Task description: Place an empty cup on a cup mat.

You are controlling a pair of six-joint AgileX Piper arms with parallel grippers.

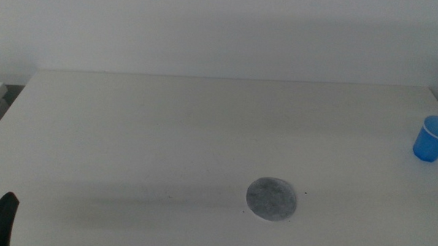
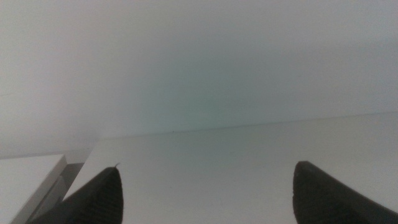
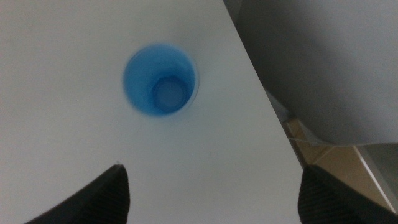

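Middle view: cup [image 1: 432, 138] upright at the table's [image 1: 167, 136] right edge; cup mat [image 1: 271, 198] well apart, toward the near edge. Left gripper [image 1: 0, 219] by the near left corner.

Left wrist: left gripper [image 2: 205, 190] spread wide, empty.

Right wrist: right gripper [image 3: 211, 193] spread wide above cup [image 3: 161, 79], apart.

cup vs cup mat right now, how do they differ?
The small bright blue plastic cup stands upright and tall; the flat round speckled grey cup mat lies low on the white table. The cup sits by the table's right edge, while the mat lies nearer the middle front. The cup is open and empty inside; the mat is a solid disc. Both are round, rest on the table apart, and neither is held.
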